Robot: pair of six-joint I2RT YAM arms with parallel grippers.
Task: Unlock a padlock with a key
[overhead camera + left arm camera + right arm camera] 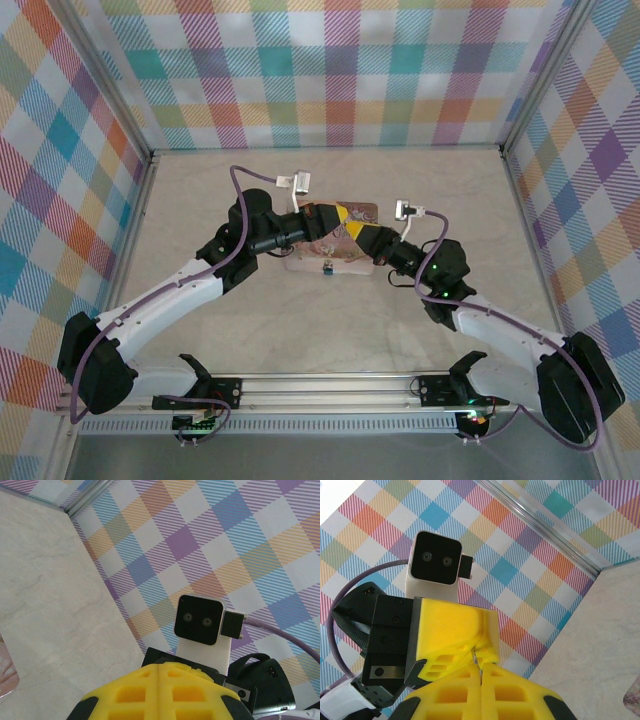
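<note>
From above, both arms bent inward toward the middle of the counter [200,200]. There, left hand [340,216] and right hand [360,236] tip to tip, touching or very nearly so, over a pinkish tray [305,263] lying flat.

In the left wrist view: left hand closed, with yellow pads [135,695] pressed together along a straight seam. Straight ahead of its tips and very near, the right camera [198,621], a white block with a dark face and two lenses, looking back. Low and off to one side of the hand, a rounded corner of the tray on the pale counter.

In the right wrist view: right hand closed as well, clamped on a thin metal sliver [475,656] poking out of the seam at its tips. Cannot tell whether key blade or something else. At the far end of the sliver, touching it, the yellow finger [452,627] of the left hand, ribbed along its lower edge. Above that finger, the left camera [436,560]. Beside the right hand, low, another bit of the tray's edge.

As for the padlock: not made out for certain. Just on the base side of both hands, at the near edge of the tray, a small blue thing, too small to name.
</note>
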